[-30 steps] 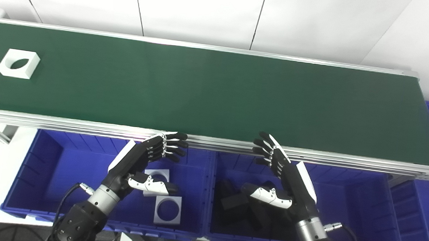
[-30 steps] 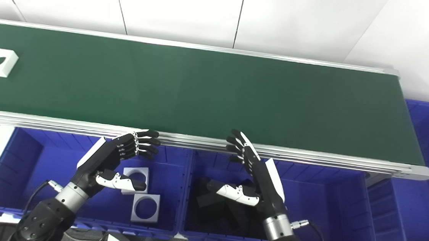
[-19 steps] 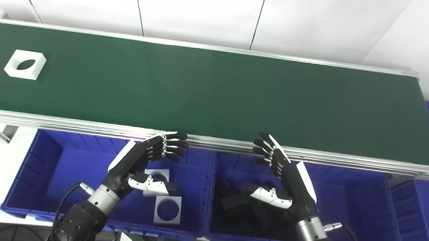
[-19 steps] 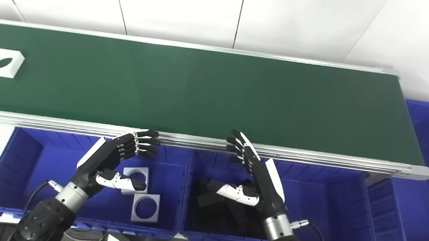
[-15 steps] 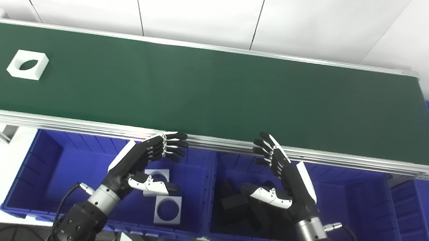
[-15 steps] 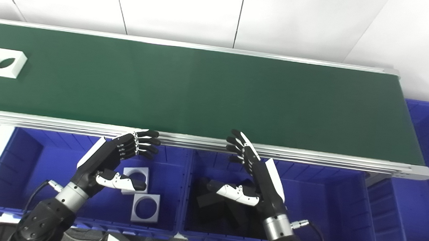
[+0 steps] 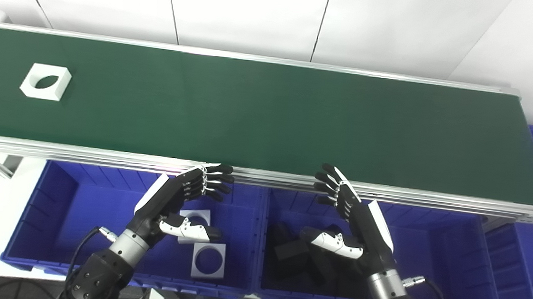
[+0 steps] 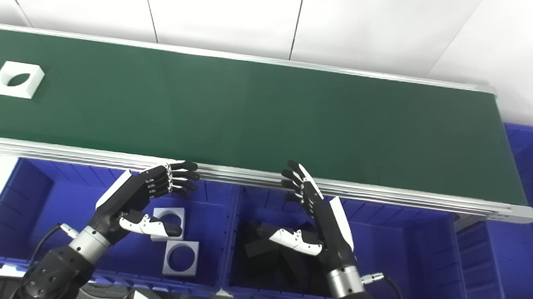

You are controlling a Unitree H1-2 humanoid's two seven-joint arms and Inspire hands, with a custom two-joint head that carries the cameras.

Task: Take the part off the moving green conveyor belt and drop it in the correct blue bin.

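One white square block (image 7: 46, 82) with a round hole lies at ten o'clock on the green belt (image 7: 269, 116), two like it (image 7: 209, 260) in the left blue bin (image 7: 33, 207), both the left robot hand (image 7: 174, 204) and the right robot hand (image 7: 351, 222) spread, holding nothing.

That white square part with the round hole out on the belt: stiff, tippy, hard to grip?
The white square part looks like a rigid block, so probably stiff. It lies flat and low on the green conveyor belt, so unlikely to tip or roll. Its straight sides and hole should give fingers purchase, though the smooth surface may be slippery.
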